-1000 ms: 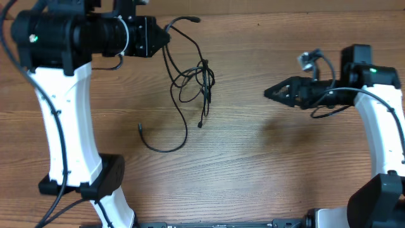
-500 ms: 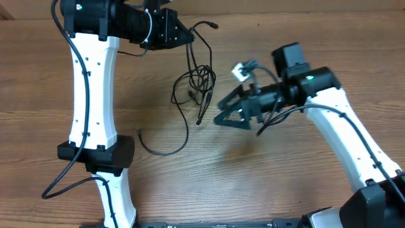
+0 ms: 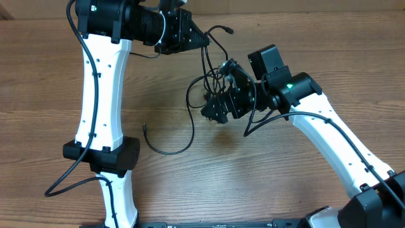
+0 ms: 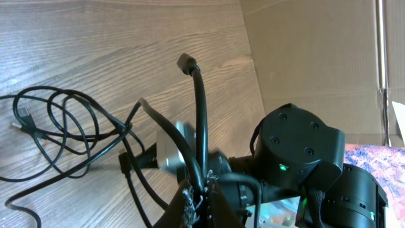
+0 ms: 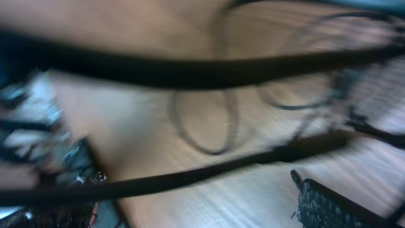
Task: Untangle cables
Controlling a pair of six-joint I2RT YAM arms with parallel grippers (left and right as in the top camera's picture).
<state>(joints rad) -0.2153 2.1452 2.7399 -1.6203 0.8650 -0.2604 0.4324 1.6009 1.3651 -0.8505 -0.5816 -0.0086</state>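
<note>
While the left gripper (image 3: 204, 39), shut tight on several strands, holds the cables (image 4: 201, 114) up at the far middle of the counter (image 3: 253, 183), the right gripper (image 3: 218, 95) hangs wide open and empty at the knot. Next, it likely needs to pinch a separate loop and draw it right.

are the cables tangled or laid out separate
Tangled. In the overhead view the cables cross in overlapping loops bunched into one clump, with only one long end trailing loose.

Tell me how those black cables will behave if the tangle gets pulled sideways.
Probably floppy: the cables trail in loose loops from the shut left gripper. Likely light, sliding easily over the wooden table. The loops interlock, so a tug may drag the whole bundle.
</note>
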